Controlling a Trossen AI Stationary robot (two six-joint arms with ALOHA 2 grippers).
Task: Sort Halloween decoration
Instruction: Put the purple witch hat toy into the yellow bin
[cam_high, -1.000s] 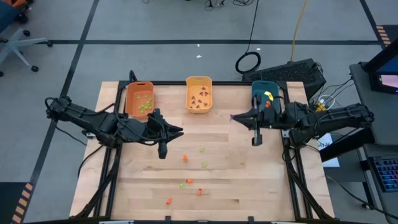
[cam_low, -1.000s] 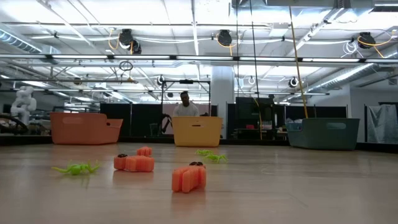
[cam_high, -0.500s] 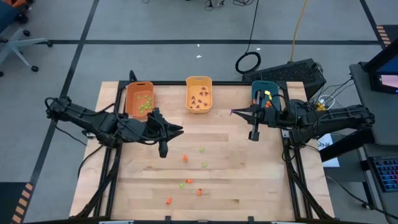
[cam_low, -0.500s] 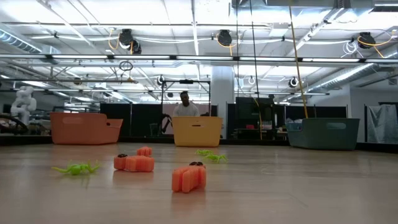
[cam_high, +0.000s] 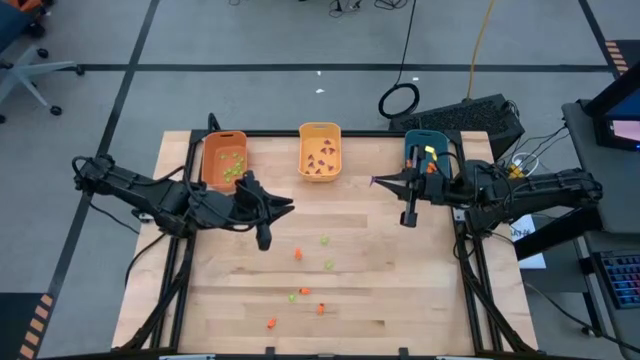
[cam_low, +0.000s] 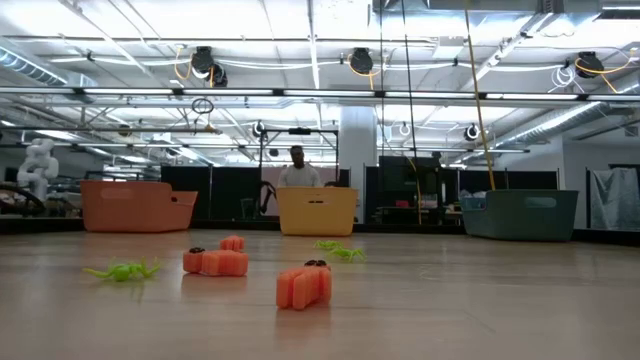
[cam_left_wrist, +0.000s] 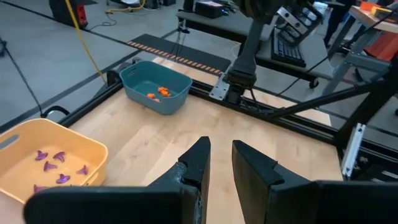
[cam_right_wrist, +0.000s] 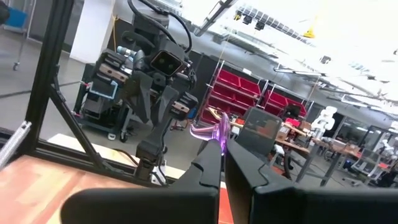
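Note:
Loose Halloween decoration pieces lie on the table's near half: orange ones (cam_high: 297, 255) (cam_low: 303, 285) and light green ones (cam_high: 324, 240) (cam_low: 122, 270). My right gripper (cam_high: 380, 183) hovers high between the yellow bin (cam_high: 320, 152) and the teal bin (cam_high: 428, 158), shut on a purple decoration (cam_right_wrist: 213, 130). My left gripper (cam_high: 288, 207) hangs in the air near the orange bin (cam_high: 224, 160). Its fingers (cam_left_wrist: 200, 155) are a little apart with nothing between them. My right gripper pinches the purple decoration's near end (cam_right_wrist: 219, 142) between its two fingertips. The rest of the piece sticks out past the tips. The fingers lie about level and point toward the table's left. The piece is lifted well clear of the table.
The orange bin holds green pieces, the yellow bin (cam_left_wrist: 50, 165) purple ones, the teal bin (cam_left_wrist: 155, 87) orange ones. All three stand along the far edge. A black frame borders the table. A person stands behind the yellow bin (cam_low: 298, 170).
My right gripper has rolled somewhat about its own axis, staying where it was with the purple decoration still pinched. The loose pieces on the table have not moved.

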